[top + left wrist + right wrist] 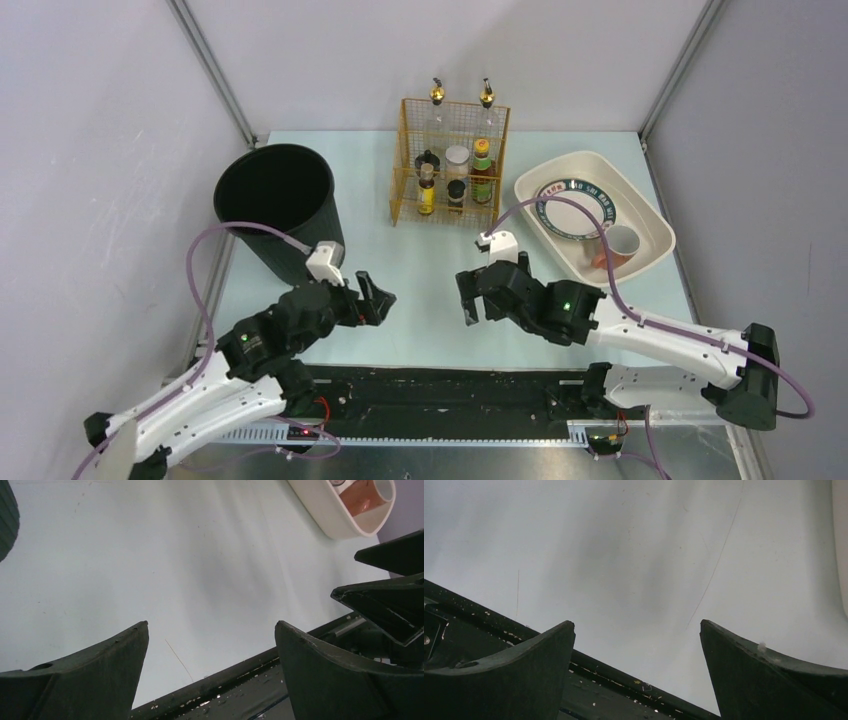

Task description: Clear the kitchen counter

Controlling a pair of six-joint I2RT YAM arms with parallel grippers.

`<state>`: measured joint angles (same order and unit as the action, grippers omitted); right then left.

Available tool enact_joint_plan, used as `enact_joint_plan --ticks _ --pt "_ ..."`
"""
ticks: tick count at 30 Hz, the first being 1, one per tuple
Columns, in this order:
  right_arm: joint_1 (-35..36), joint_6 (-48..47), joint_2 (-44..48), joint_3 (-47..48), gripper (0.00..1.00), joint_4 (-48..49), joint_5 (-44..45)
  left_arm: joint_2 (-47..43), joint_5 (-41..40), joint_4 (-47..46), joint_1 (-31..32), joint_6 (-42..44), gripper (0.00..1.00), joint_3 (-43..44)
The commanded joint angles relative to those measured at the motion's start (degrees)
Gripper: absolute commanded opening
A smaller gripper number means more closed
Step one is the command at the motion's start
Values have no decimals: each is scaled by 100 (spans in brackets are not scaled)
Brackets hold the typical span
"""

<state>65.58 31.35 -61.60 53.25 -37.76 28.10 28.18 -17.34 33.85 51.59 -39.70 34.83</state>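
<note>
- Grey walls (90, 150) box in the pale mint kitchen counter (420, 270), which fills the middle of the overhead view, with a black rail (440, 385) along its near edge.
- Black bin (275, 200) stands back left. A wire rack (452, 165) of bottles (427, 195) stands back centre. A white tub (655, 235) back right holds a patterned plate (575, 210) and a cup (622, 245).
- Left gripper (378, 296) and right gripper (467, 300) face each other over bare counter, both spread wide and holding nothing.
- Left wrist: spread fingers above counter and rail; the tub with the cup is upper right, and the other arm's black fingers are at the right edge.
- Right wrist: spread fingers above counter and rail, with the tub's wall at the right edge.
</note>
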Motion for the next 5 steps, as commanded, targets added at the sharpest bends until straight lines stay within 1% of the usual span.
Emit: enact_joint_plan --ticks 1,5 --pt "103 78 103 -96 99 91 11 328 -846 -273 648 -520 100 -40" --pt "138 268 238 -188 99 -66 95 526 -1388 -287 1234 -799 100 -51"
